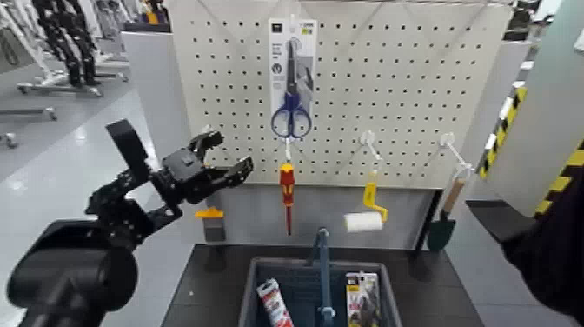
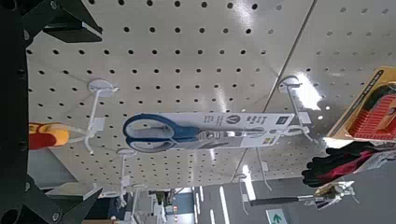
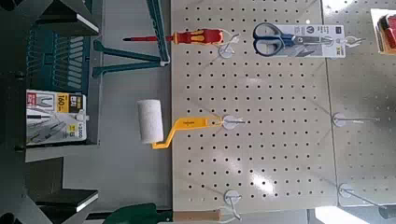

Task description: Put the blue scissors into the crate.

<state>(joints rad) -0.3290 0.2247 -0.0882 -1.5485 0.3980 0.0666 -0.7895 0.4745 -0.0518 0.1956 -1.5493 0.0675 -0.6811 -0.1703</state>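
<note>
"Where do our blue-handled scissors with dark blades, fixed to a tall white card, stand?"

"They hang upright on the pale perforated metal pegboard, above the red-and-yellow screwdriver. We haven't got them off the board."

"Do we have hold of them?"

"No. Our black left gripper is beside the card, lower down, its fingers wide apart with nothing between them. Our right gripper waits off to the right side, also spread and empty."

"And the dark grey-blue plastic crate?"

"It sits below the board, with a red-and-white tube and a carded tool pack inside, but no scissors."

"So we judge only the approach is under way?"

"Yes. We still need to grip the card, free it from its hook, carry it down and release it in the crate."
</note>
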